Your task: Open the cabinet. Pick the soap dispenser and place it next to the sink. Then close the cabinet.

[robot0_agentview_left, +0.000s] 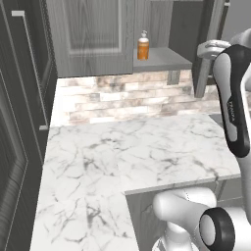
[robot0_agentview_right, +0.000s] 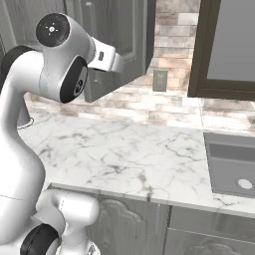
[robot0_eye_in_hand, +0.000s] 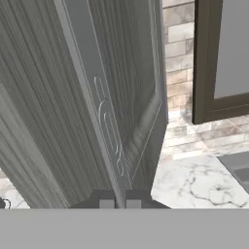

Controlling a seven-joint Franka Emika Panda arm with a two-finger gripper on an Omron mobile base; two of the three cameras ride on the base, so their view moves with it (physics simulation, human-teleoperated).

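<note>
The cabinet hangs above the counter with its left door closed. Its right door stands swung out, edge-on in the left base view. On the plain grey shelf inside stands the soap dispenser, an orange bottle with a white pump, upright and untouched. My gripper is at the open door's edge, its fingertips nearly together on the thin silver handle. The sink is set in the counter far to the right, its corner also in the hand view.
A white marble countertop runs below the cabinet, backed by a brick wall. A darker tall cabinet with a long silver bar handle stands at the left. A dark-framed window sits above the sink.
</note>
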